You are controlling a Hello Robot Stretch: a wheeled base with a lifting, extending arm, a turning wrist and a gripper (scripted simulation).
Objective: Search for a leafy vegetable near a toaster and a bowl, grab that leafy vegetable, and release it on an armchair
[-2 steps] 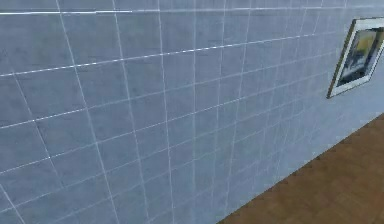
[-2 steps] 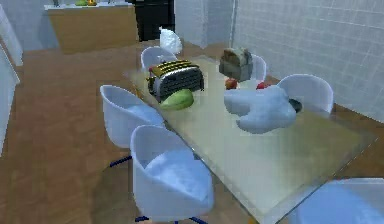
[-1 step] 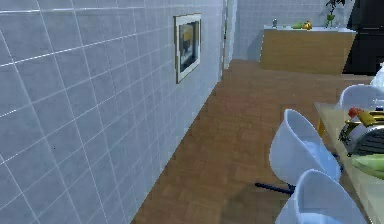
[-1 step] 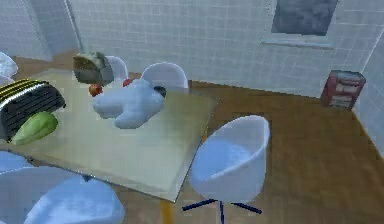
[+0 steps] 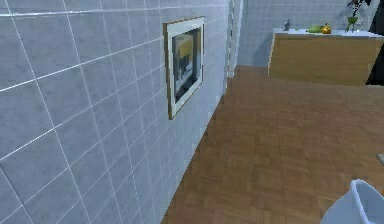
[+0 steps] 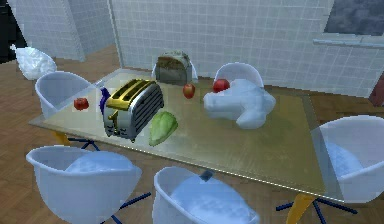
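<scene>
A green leafy vegetable [image 6: 163, 128] lies on the glass-topped table [image 6: 275, 155], right beside a shiny metal toaster [image 6: 133, 108] near the table's front. To the right of them sits a pale, lumpy white shape [image 6: 242, 105] with a small red thing [image 6: 221, 86] at its top.
A loaf of bread [image 6: 174, 68] and two small red fruits [image 6: 188, 91] [image 6: 81, 103] also rest on the table. White shell chairs [image 6: 80, 175] [image 6: 205, 200] [image 6: 350, 155] ring it. The forward view has a tiled wall with a framed picture [image 5: 184, 65], open wooden floor, and a far counter [image 5: 325, 55].
</scene>
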